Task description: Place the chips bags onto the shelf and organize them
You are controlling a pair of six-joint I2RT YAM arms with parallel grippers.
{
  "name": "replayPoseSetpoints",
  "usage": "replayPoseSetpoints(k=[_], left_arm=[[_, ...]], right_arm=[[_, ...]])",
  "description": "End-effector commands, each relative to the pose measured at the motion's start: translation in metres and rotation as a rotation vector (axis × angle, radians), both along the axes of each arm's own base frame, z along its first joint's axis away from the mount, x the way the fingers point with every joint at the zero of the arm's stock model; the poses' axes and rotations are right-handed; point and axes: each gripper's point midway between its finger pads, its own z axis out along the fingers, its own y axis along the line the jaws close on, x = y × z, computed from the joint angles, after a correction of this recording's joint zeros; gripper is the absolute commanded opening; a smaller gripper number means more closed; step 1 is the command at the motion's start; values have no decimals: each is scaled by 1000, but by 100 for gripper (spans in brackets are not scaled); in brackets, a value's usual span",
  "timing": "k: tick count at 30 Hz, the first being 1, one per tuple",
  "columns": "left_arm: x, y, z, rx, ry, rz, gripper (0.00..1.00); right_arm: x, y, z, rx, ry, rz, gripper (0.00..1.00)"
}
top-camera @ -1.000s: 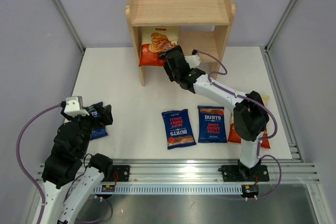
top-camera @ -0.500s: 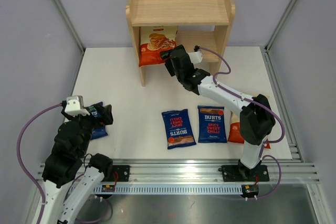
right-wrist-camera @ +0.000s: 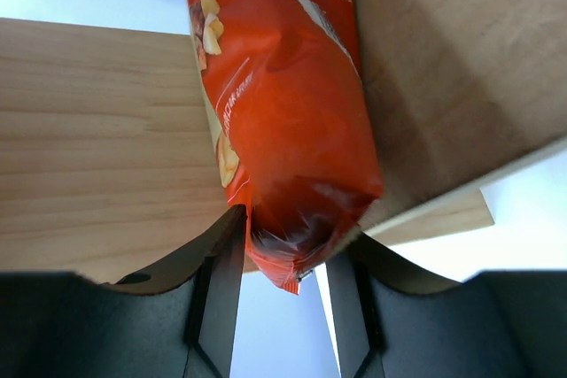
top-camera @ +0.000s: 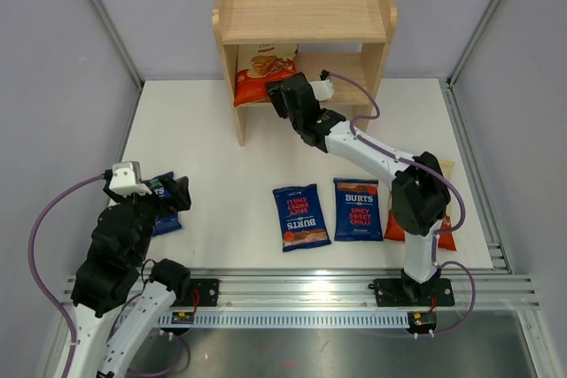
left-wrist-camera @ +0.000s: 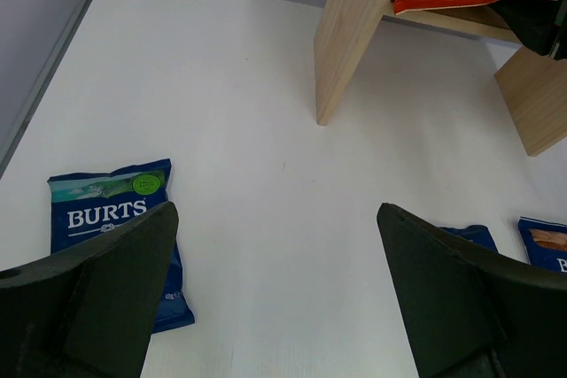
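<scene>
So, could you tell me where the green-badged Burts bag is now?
The green-badged Burts bag lies flat on the table at the left of the top view, partly under the open left pincer.

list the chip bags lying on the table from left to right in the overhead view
blue-green bag → tilted dark blue bag → straight dark blue bag → orange bag
</scene>
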Motion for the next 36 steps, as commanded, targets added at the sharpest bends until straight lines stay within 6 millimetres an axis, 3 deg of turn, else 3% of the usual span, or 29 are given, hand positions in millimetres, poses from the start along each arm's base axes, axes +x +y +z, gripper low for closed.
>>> replayPoseSetpoints(k=[1,4,8,14,23,30,36], left_arm=[[2,0,13,-4,-47,-1,99],[2,0,12,-6,-46,-2,99],[4,-2,12,-3,-40,-8,99],[4,-2,11,-1,-36,-10,99],[5,-4,10,0,-33,-19,99],[4,-4,11,-2,-37,-21,99],[7,-10,8,2,-19,-44,99]], right_arm=[[10,6,32,56,-56,-4,47],[7,4,32,44,-59,4,48],[-6,-1,22,19,-35,42,64],[-17,-8,15,6,-17,77,71],[-29,-12,46,5,-110,121,77],[-32,-18,51,-6,-127,124,76],[-49,-36,55,-34,-134,138,85]])
